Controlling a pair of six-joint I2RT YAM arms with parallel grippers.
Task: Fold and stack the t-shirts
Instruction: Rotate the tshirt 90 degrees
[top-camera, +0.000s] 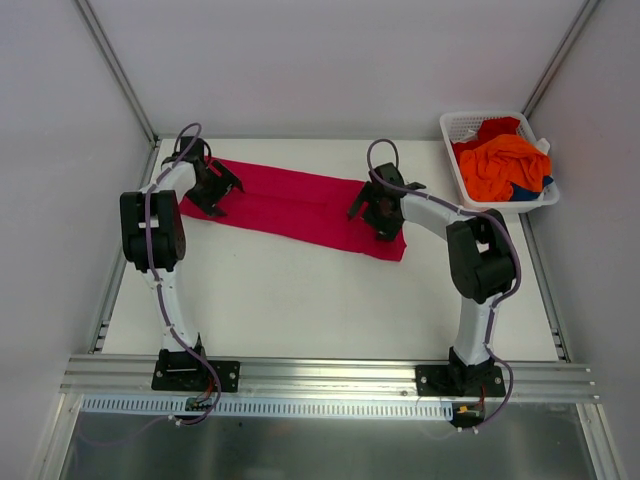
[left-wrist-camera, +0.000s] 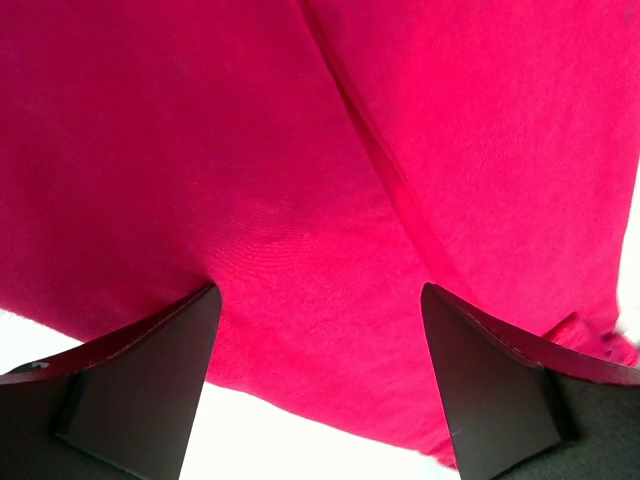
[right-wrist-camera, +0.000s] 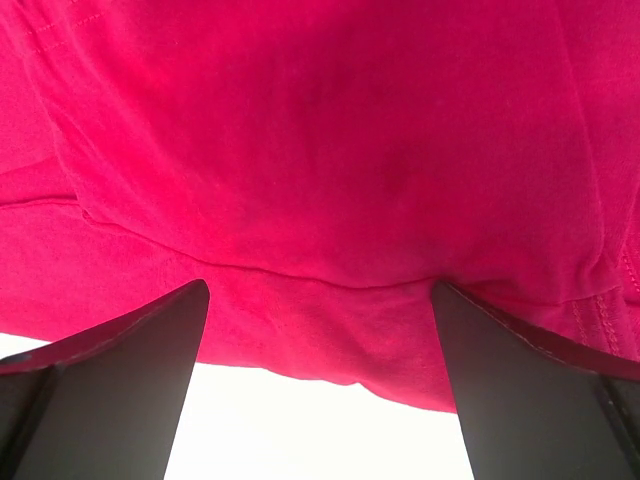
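Magenta t-shirt: soft knit, folded into long strip on counter; both arms' fingers spread open over it.

white table, pale grey walls, aluminium rail along near edge.

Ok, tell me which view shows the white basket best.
The top external view: the white basket sits whole at the table's far right corner, holding orange, red and blue cloth. Neither wrist view shows it; both are filled by the magenta shirt between open claw fingers.
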